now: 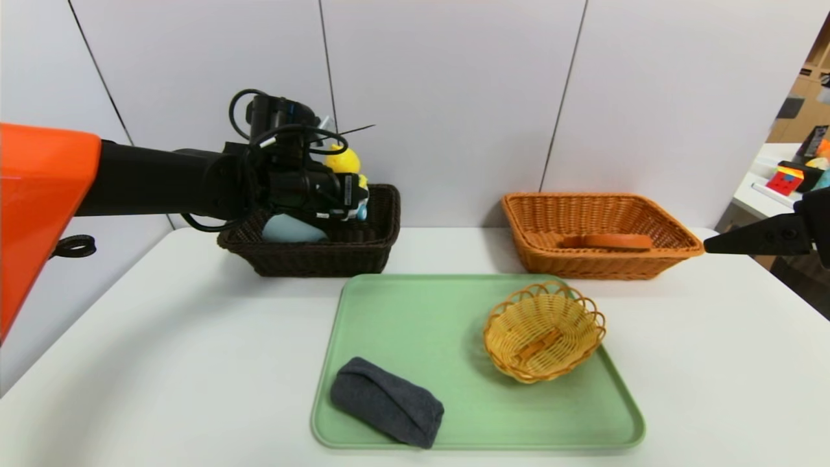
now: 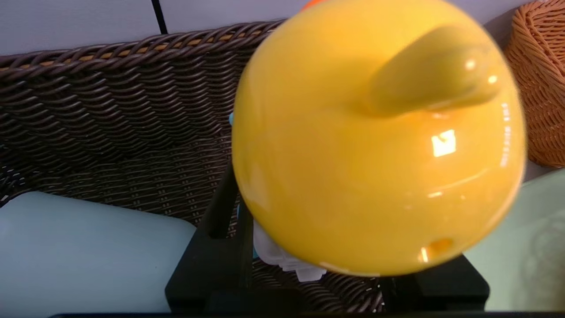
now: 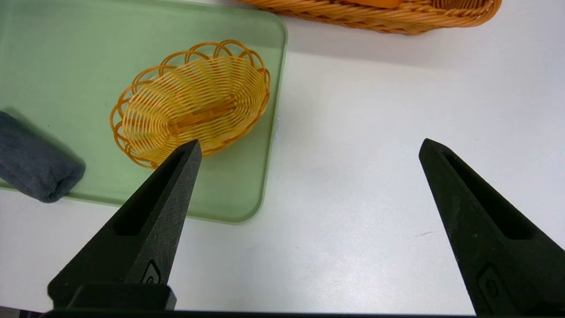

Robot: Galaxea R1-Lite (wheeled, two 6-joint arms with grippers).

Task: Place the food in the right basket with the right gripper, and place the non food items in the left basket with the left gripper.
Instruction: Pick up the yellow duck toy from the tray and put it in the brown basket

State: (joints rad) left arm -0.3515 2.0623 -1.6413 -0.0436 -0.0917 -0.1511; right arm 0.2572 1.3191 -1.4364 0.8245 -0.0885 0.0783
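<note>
L gripper point(image 1: 353, 194): over the dark brown left basket point(image 1: 363, 250), w/ fingers clamped on the yellow duck toy point(image 1: 343, 162). In the left wrist view the duck's round yellow body fills most of the shot, black fingers point(image 2: 225, 247) on both sides, white base bits just under it.
Left basket: holds the blue-grey cup point(image 1: 292, 228), lying low against the near-left inside wall. Duck is above the rim, towards the basket's right end; can't tell if it touches the bottom.
R gripper point(image 1: 713, 245): at the far right edge of the head view, beside the orange-tan basket's right end, above the bench. Fingers spread wide apart, nothing between them; right wrist view shows bare white bench point(image 3: 353, 176) in the gap.
Right basket point(image 1: 538, 250): orange-tan, at the back right; the bread slice point(image 1: 609, 241) lies flat inside it, orange-brown crust showing.
Green tray point(image 1: 415, 311): on the bench in front of both baskets. Carries the small round yellow wicker bowl point(image 1: 543, 331), right side, nothing in it, and the dark grey folded cloth, near-left corner, lying on its side. Bowl and cloth well apart.
</note>
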